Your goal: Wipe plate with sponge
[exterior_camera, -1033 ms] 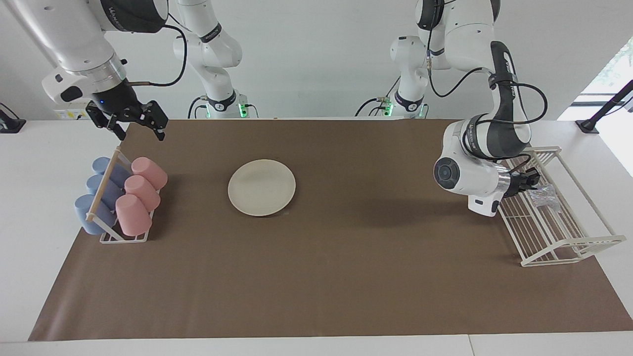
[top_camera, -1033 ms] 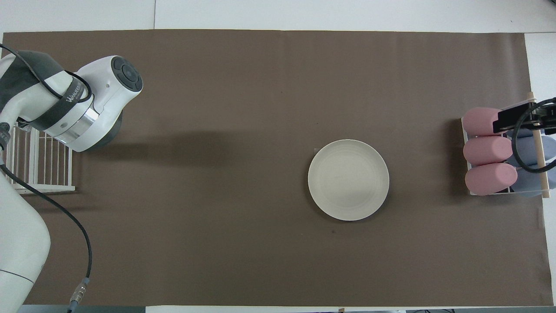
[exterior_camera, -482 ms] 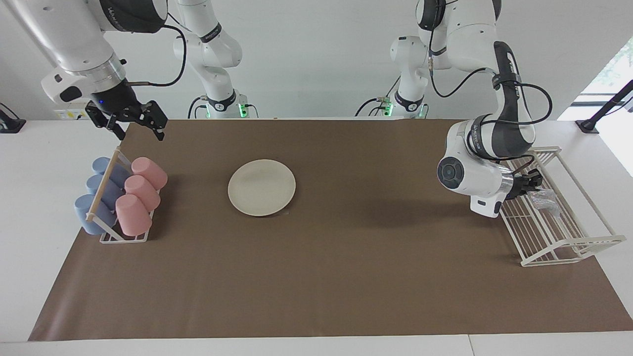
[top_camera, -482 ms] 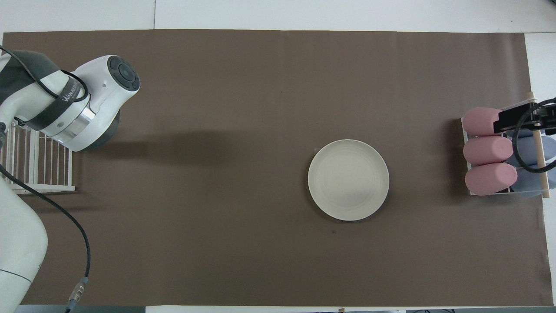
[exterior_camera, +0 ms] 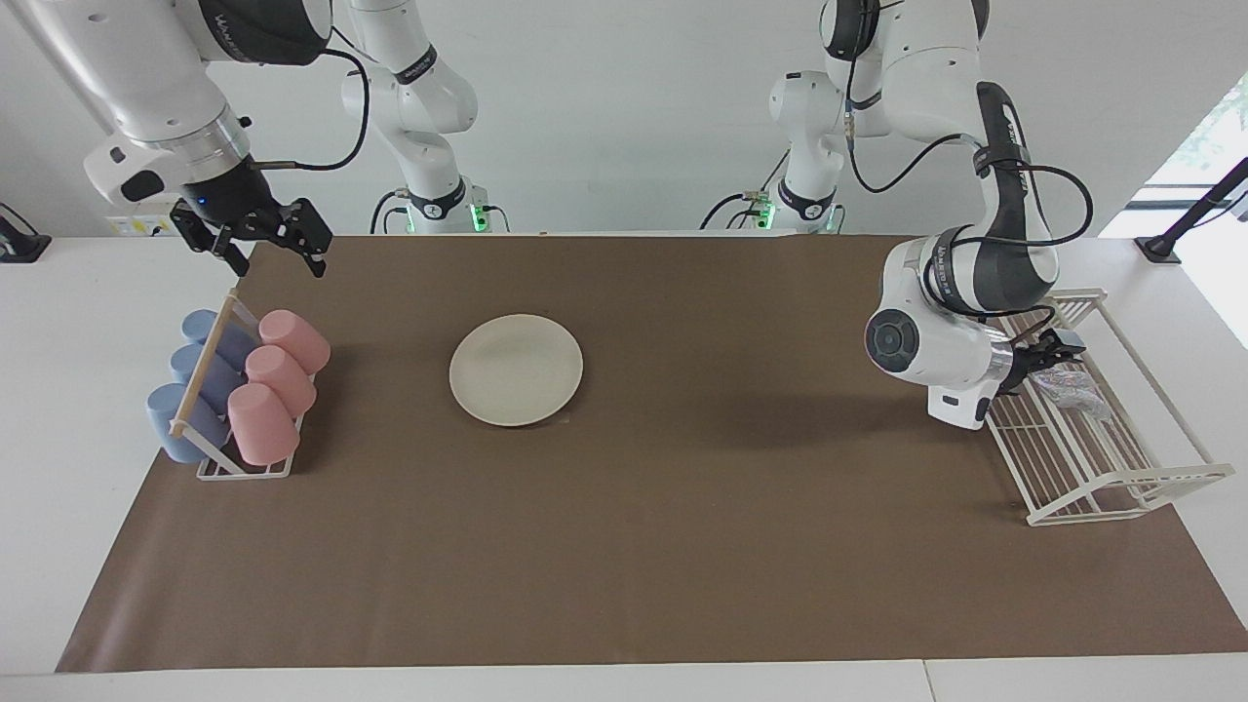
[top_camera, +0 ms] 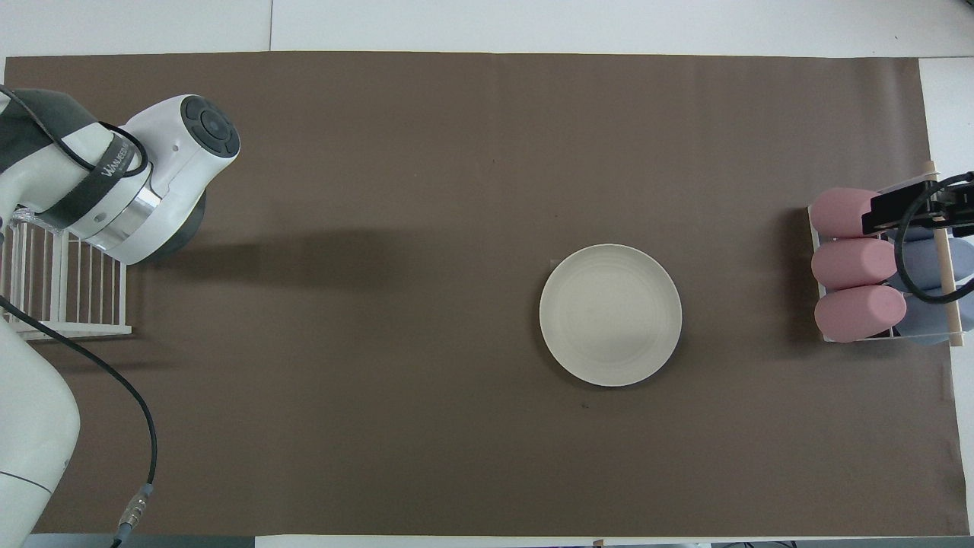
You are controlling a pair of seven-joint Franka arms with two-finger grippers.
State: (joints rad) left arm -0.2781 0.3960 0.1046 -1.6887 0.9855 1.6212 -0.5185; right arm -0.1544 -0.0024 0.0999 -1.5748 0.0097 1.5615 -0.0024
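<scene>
The cream-white plate (exterior_camera: 516,369) lies flat on the brown mat, and in the overhead view (top_camera: 610,314) nothing is on it. The silvery, glittery sponge (exterior_camera: 1071,384) lies in the white wire rack (exterior_camera: 1102,458) at the left arm's end of the table. My left gripper (exterior_camera: 1055,353) reaches sideways into the rack and is right at the sponge; I cannot tell whether it grips it. In the overhead view the left arm's wrist (top_camera: 144,190) hides both gripper and sponge. My right gripper (exterior_camera: 271,244) is open and empty, waiting in the air over the cup rack.
A small rack (exterior_camera: 216,390) with pink cups (exterior_camera: 273,380) and blue cups (exterior_camera: 190,390) lying on their sides stands at the right arm's end; it also shows in the overhead view (top_camera: 883,274). The brown mat (exterior_camera: 682,546) covers the table's middle.
The left arm has barely moved, and I cannot tell whether its gripper has opened; the sponge looks slightly shifted. The right arm and plate have not moved.
</scene>
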